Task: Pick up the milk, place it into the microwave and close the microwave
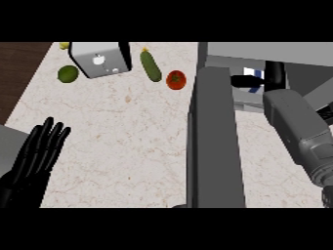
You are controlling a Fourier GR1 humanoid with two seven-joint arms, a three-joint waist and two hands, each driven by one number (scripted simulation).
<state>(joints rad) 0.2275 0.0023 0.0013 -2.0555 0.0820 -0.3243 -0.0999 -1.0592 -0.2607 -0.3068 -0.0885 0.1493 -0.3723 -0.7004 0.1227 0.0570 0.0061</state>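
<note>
The microwave stands at the upper right with its door swung open towards me, seen edge-on as a tall grey slab. My right forearm reaches to the right of the door into the cavity. My right hand is inside, its black fingers curled round the milk. Only a small white and blue patch of the milk shows. I cannot tell whether the milk rests on the microwave floor. My left hand is open, fingers up, at the lower left over the counter.
A toaster sits at the back of the speckled counter. Beside it lie a lime, a green cucumber and a tomato. A yellow fruit peeks in at the top edge.
</note>
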